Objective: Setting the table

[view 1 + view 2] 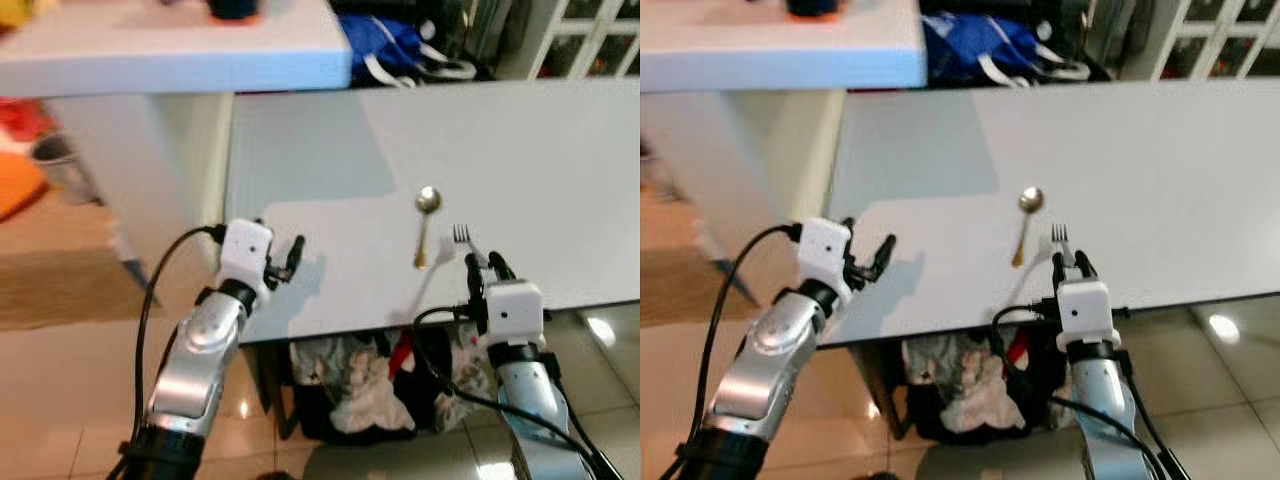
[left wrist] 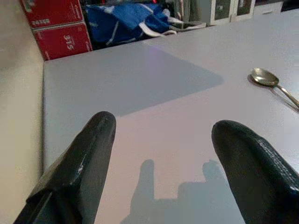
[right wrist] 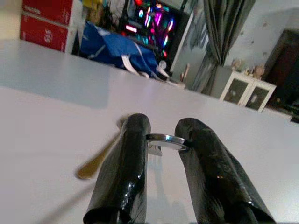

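— Where's the fork (image 1: pixel 463 240)?
— Clamped in the right gripper (image 1: pixel 483 268), tines forward over the bench (image 1: pixel 560 170), just beside the gold spoon (image 1: pixel 425 222).
— And the left gripper (image 1: pixel 291 256)?
— Jaws wide, holding nothing.

A gold spoon (image 1: pixel 425 226) lies flat on my pale grey worktop (image 1: pixel 520 170), its rounded bowl pointing away from me and its slim handle running back toward the near edge, tilted a little to my left. The bowl catches the light and looks shiny.

Just to the right of the spoon's handle is a silver fork (image 1: pixel 464 240). My right gripper (image 1: pixel 484 270) has it pinched between its two black fingers, which close on the flat metal handle. The tines point away from me, past the fingertips, over the worktop near its front edge. I cannot tell whether the tines touch the surface.
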Available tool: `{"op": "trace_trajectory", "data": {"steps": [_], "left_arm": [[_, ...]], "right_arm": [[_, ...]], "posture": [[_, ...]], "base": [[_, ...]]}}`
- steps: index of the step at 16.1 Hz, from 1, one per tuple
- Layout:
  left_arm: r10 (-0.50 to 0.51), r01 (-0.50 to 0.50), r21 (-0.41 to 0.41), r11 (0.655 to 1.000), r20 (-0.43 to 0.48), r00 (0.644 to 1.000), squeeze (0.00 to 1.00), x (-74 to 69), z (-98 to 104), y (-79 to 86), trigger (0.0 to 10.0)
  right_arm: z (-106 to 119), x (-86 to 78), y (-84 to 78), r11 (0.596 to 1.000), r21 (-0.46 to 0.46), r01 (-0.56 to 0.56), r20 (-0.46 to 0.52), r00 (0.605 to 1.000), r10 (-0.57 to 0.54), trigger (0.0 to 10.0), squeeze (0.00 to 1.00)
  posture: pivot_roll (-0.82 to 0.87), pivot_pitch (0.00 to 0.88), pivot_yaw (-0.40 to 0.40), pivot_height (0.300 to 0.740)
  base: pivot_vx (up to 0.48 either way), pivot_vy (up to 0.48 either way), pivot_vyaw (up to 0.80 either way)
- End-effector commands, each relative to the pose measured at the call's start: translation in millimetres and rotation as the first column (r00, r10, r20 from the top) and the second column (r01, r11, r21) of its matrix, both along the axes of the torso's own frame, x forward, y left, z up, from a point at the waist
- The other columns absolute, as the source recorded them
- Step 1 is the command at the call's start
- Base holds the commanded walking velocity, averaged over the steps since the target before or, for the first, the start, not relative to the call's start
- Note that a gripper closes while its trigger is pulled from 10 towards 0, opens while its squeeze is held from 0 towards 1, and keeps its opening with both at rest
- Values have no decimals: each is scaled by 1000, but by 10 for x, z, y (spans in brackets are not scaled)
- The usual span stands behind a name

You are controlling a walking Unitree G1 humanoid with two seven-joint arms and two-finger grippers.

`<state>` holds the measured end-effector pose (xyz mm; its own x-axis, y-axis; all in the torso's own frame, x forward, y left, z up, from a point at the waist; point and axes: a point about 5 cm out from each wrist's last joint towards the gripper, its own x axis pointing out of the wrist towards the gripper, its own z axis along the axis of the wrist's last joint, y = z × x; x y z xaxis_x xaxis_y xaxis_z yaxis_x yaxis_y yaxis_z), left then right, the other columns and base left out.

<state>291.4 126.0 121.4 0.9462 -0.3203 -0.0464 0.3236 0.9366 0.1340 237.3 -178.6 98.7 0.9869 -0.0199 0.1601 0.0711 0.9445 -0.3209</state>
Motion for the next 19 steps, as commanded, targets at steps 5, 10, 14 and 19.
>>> {"op": "trace_trajectory", "data": {"steps": [5, 10, 14, 19], "left_arm": [[-10, 9, 31, 999, 24, 1000, 0, 25, 64, -7, 10000], [-14, 13, 24, 1000, 23, 1000, 0, 15, 69, -12, 10000], [-3, 2, 21, 1000, 34, 999, 0, 17, 88, -13, 10000], [-36, 33, 38, 999, 62, 997, 0, 0, 124, -82, 10000]], "right_arm": [[45, 36, -7, 1000, 0, 13, 22, 1000, -13, 0, 0], [30, 42, -17, 1000, -4, 22, 12, 1000, -22, 0, 0], [38, 38, -21, 1000, -4, 20, 19, 1000, -20, 0, 0], [54, 30, -3, 1000, -13, 10, 28, 1000, -10, 0, 0]], "posture": [[6, 1, 35, 740], [6, 6, 36, 740], [6, 7, 36, 740], [6, 8, 35, 740]], "base": [[284, 0, 0], [0, 0, -574], [0, 0, 0], [359, 0, 0]]}}
